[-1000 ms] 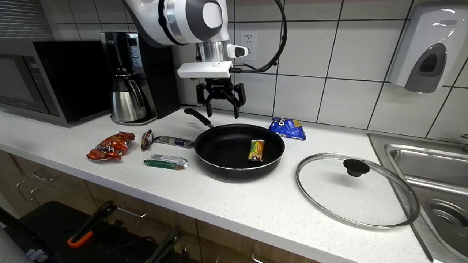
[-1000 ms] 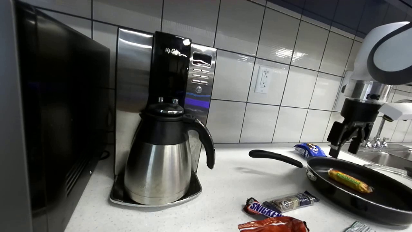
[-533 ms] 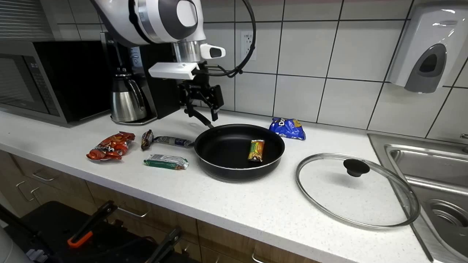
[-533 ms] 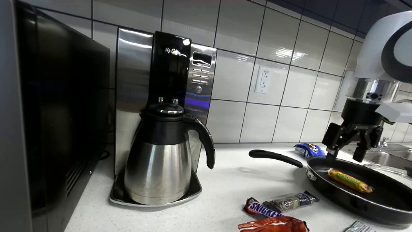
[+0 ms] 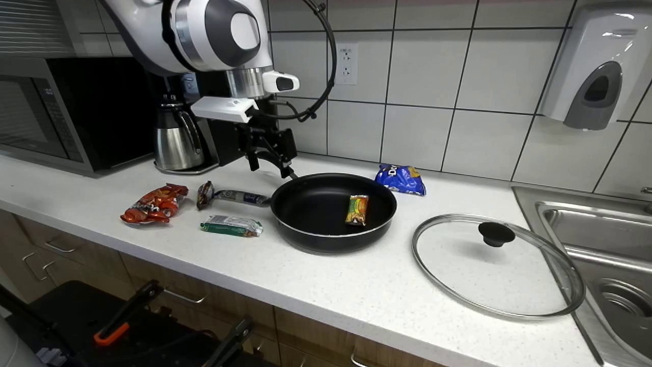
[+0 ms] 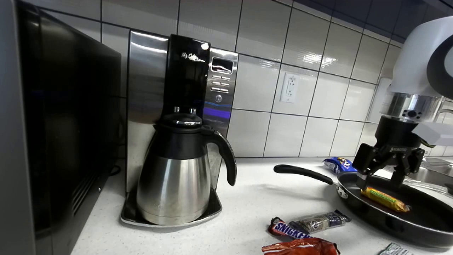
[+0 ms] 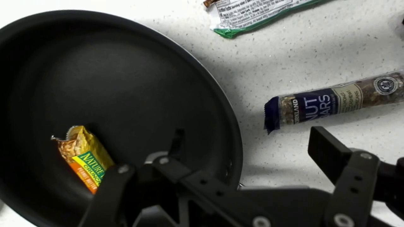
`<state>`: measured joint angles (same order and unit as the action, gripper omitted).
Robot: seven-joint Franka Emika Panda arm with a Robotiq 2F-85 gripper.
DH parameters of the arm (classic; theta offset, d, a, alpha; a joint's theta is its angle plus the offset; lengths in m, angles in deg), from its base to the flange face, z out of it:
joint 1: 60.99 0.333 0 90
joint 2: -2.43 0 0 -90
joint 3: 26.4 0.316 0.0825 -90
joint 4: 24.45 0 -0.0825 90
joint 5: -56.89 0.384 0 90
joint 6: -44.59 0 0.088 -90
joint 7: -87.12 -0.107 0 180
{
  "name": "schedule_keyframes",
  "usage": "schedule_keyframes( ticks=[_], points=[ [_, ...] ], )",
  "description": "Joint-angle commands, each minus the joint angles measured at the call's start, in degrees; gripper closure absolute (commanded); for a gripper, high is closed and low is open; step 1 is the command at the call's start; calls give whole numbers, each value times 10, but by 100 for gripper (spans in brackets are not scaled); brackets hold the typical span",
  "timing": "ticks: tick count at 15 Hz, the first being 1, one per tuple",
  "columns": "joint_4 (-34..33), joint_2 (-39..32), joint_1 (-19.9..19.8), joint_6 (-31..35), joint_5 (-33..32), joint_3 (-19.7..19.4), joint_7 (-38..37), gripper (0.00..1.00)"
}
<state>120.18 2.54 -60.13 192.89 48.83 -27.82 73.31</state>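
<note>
My gripper [image 5: 270, 171] is empty, its fingers [image 7: 328, 154] spread wide, and it hangs at the handle end of the frying pan [image 7: 126, 88]. From the wrist, one finger shows over the pan's inside and the other over the white countertop [image 5: 356, 285], with the rim between them. The handle [image 6: 300, 171], plain in an exterior view, points towards the coffee maker [image 6: 187, 78]; whether I'm touching it, I cannot tell. The pan sits flat on its base, so I judge it steady.

A peanut butter bar [image 7: 91, 164] rests on the pan's floor (the raised walls should stop it wandering). Just outside the rim, apart from it, a nut bar [image 7: 331, 102] lies flat, probably because that's its most stable side. A green-and-white packet [image 5: 232, 226] is near, then a Snickers [image 6: 288, 228] and a red bag [image 5: 155, 205].

Beyond the pan, a blue bag [image 5: 401, 179] slumps near the tiled wall [image 5: 423, 71]. To one side the glass lid [image 5: 496, 234] lies knob up, which leaves its grip free, its edge overlapping the sink [image 5: 530, 201]. Farther off, the carafe [image 6: 173, 191] stands on the coffee maker's base, seemingly its usual seat.
</note>
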Motion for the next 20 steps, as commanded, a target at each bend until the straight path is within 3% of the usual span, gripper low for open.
schedule_keyframes(
  ticks=[1,18,20],
  points=[
    [0,0,-4,-1,0,4,1,0],
    [0,0,-4,-1,0,4,0,0],
    [12,14,3,-4,-12,12,-26,0]
  ],
)
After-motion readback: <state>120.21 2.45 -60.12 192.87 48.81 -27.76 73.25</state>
